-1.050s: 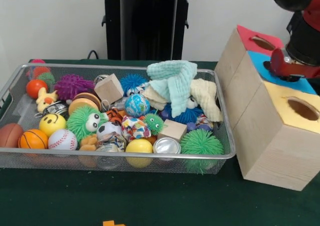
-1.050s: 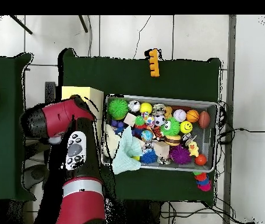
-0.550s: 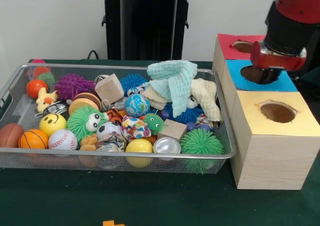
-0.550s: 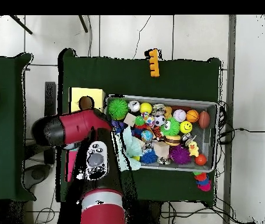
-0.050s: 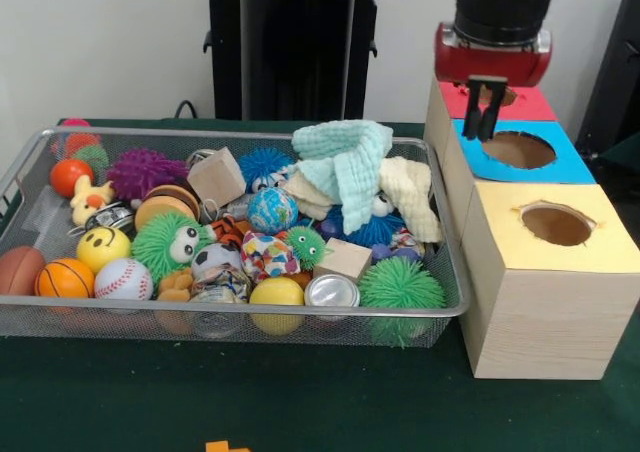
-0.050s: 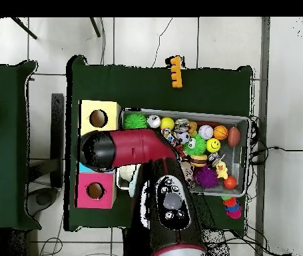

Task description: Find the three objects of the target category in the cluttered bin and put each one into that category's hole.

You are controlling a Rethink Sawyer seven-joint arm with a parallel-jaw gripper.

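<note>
My gripper [image 5: 484,112] hangs closed and empty above the wooden box, between its red hole [image 5: 497,94] and its blue hole [image 5: 518,150]. The yellow hole [image 5: 555,224] is nearest the camera. Left of the box, the wire bin [image 5: 230,317] is piled with toys: a mint cloth [image 5: 345,157], a cream cloth [image 5: 410,197], two wooden blocks [image 5: 218,177] [image 5: 345,259], a basketball [image 5: 66,278], a baseball [image 5: 125,280], a green spiky ball [image 5: 402,284] and a tin can [image 5: 333,292]. From overhead, the arm [image 6: 134,147] covers the blue hole and the bin's left part.
An orange toy piece [image 5: 222,446] lies on the green table in front of the bin, and it also shows from overhead [image 6: 175,72]. A few small toys [image 6: 232,208] sit outside the bin's corner. The box stands tight against the bin's side.
The gripper rose from over the blue hole and moved towards the red end and the bin. The box, skewed one second ago, now stands square beside the bin.
</note>
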